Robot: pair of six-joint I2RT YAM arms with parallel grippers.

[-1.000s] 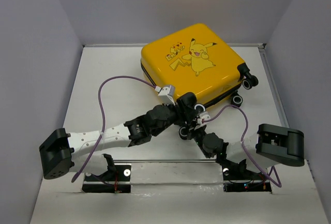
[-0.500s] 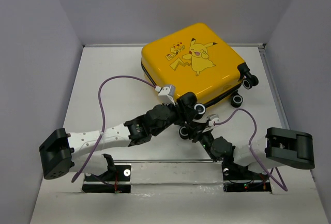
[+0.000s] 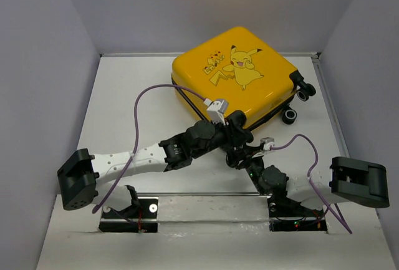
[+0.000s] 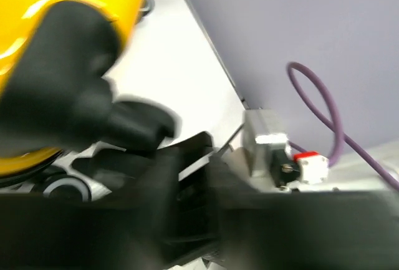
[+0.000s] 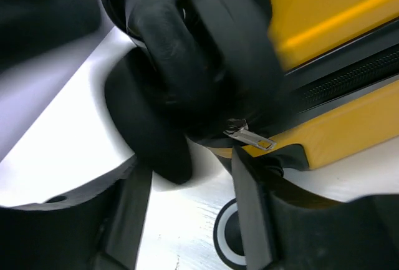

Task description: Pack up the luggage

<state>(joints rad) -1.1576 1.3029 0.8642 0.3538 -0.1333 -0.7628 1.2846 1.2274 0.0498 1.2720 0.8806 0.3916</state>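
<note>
The luggage [image 3: 240, 73], a yellow hard-shell case with a cartoon print, lies shut and flat at the back of the table. My left gripper [image 3: 237, 126] is closing beside its near corner. The blurred left wrist view shows a black caster mount against the yellow shell [image 4: 19, 27]. My right gripper [image 3: 240, 156] sits just below that corner, jaws open and empty [image 5: 187, 176]. The silver zipper pull [image 5: 252, 138] hangs free off the black zipper trim, right above the tip of one right finger [image 5: 249, 201].
Black-and-white caster wheels stick out at the luggage's right side [image 3: 289, 116] and under its near corner [image 5: 227, 239]. Purple cables loop over both arms [image 3: 156, 92]. Grey walls [image 3: 50, 64] enclose the table on three sides.
My right gripper has opened, let go of the zipper pull and drawn back toward its base. The left arm has swung right, and the luggage has shifted and turned slightly with it.
</note>
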